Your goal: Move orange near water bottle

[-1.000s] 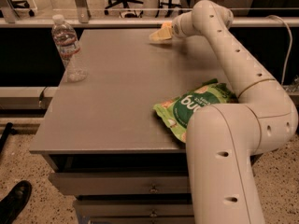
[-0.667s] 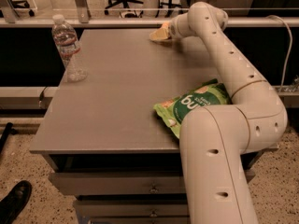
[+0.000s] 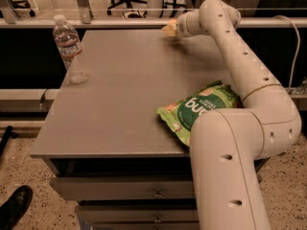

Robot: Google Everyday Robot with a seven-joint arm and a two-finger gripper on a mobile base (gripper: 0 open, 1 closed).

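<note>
The hand sits low at the far edge of the desk, at about 1 o'clock on its top, at the end of the pale arm that sweeps in from the 4 o'clock corner. Whether the hand is open or closed I cannot tell (its tip is only a pale yellowish shape against the desk), and the orange cannot be made out there or elsewhere on the desk. The water bottle stands upright at 10 o'clock near the left edge, well apart from the hand. A green snack bag lies flat at 4 o'clock, partly behind the arm. A dark shoe shows on the floor at 8 o'clock.
</note>
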